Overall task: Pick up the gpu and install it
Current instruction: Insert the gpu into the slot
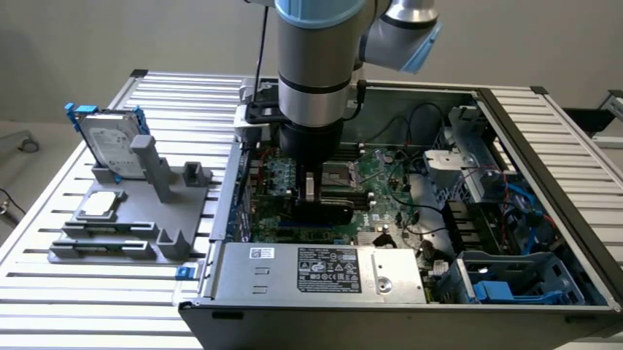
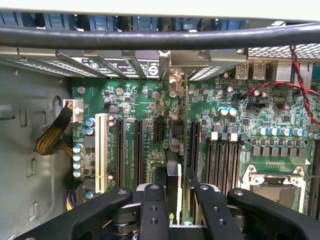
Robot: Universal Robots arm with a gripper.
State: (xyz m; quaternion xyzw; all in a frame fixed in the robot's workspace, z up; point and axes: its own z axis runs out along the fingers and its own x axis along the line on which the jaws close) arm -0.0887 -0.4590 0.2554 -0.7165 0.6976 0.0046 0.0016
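Pickup's done: the pincer (image 2: 179, 194) is gripping the gpu (image 2: 173, 165), partway closed, holding it edge-on down at the motherboard (image 2: 140, 100) slots. Seating's not looking finished.

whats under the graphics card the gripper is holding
The green motherboard with its long black slots. The graphics card, held in the gripper, covers the spot directly beneath it, so that slot cannot be seen.
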